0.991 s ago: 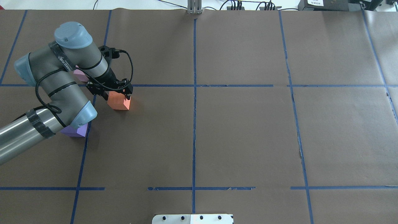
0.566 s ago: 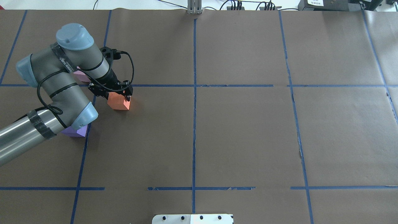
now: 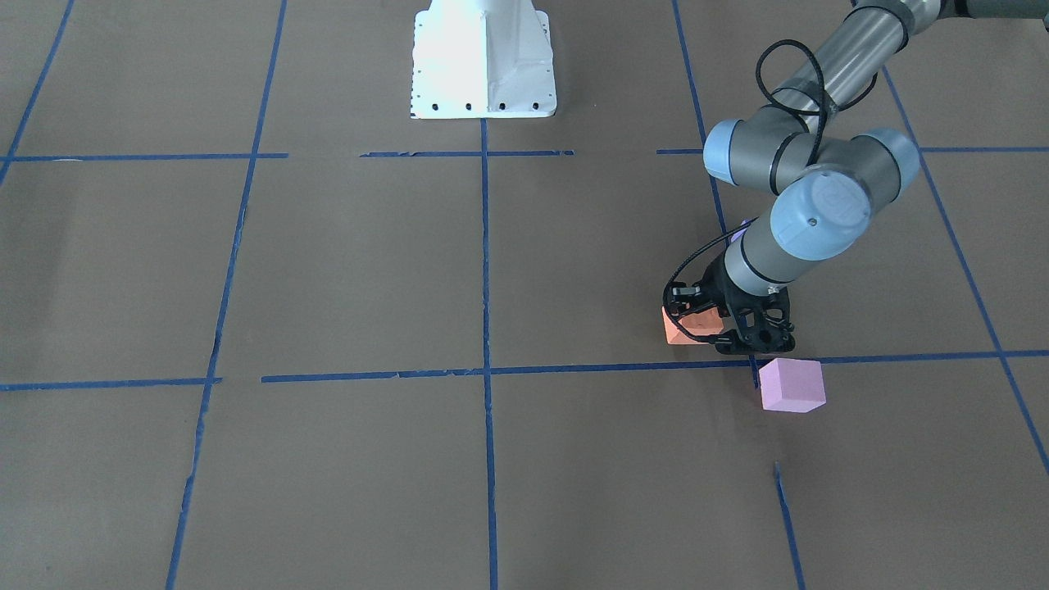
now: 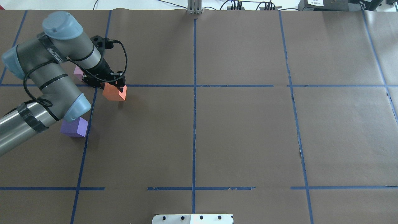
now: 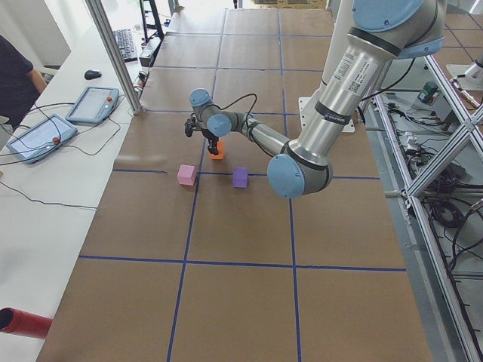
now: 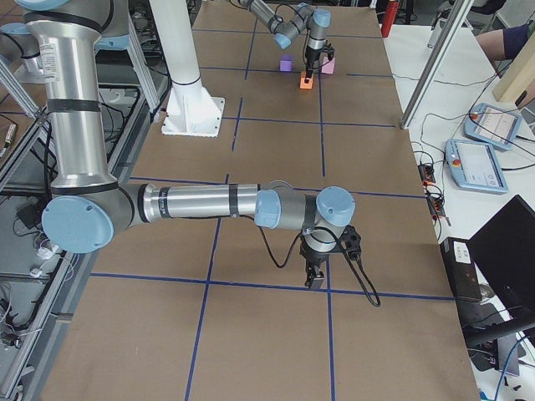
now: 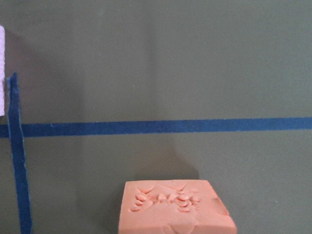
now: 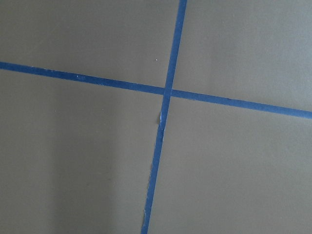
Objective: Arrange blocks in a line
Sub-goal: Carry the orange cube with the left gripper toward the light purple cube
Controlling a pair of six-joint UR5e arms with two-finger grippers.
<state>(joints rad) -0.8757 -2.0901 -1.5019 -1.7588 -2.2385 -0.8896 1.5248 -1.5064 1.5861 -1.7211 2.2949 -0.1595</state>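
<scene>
Left gripper (image 4: 114, 88) clenched on 1 orange cube (image 4: 115, 95), dented face up, edges roughly parallel to the blue tape line (image 7: 195, 126); no long axis.

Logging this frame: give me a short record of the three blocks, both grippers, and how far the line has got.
left gripper: closed on the orange block, next to a blue tape line
orange block lifted or resting: cannot tell
pink block: free, apart from the orange one
purple block: free, apart from both others
right gripper: far from the blocks; open or shut cannot be told
line: not yet formed, the blocks sit in a triangle
</scene>
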